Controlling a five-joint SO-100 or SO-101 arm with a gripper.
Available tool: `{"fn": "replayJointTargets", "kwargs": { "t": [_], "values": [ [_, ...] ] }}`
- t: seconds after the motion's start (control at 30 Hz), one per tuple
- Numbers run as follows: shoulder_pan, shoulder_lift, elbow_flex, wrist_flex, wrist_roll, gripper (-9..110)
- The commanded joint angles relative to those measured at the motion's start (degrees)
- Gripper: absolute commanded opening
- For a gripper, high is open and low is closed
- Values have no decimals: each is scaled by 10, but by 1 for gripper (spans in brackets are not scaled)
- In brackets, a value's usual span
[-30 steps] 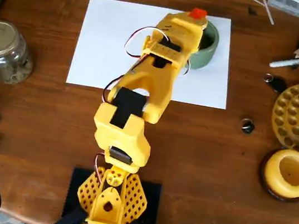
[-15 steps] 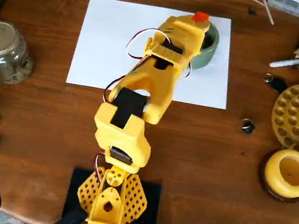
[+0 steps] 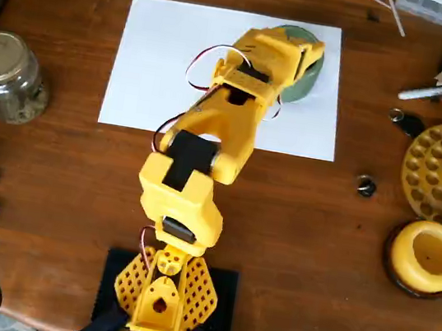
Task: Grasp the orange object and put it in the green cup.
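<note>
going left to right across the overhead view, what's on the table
glass jar → white paper sheet → yellow arm → green cup, mostly hidden under the arm → yellow ring-shaped bowl

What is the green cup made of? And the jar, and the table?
The green cup, mostly hidden by the arm, looks like matte ceramic: thick, dull sage rim, though that is a guess. The jar seems clear glass with a shiny metal lid. The table looks like polished brown wood, with visible grain and soft reflections.
</note>
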Motion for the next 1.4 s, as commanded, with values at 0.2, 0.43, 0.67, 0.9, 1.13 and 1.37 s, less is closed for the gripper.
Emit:
{"fn": "replayJointTargets", "kwargs": {
  "t": [0.2, 0.43, 0.67, 0.9, 1.13, 1.37],
  "values": [
    [-6, 44, -2, 7, -4, 15],
    [-12, 83, -3, 85, -20, 0],
    [-11, 144, -12, 236, -153, 0],
    [-2, 251, 61, 299, -362, 0],
    [-5, 467, 242, 302, -578, 0],
    [-32, 604, 367, 340, -769, 0]
  ]
}}
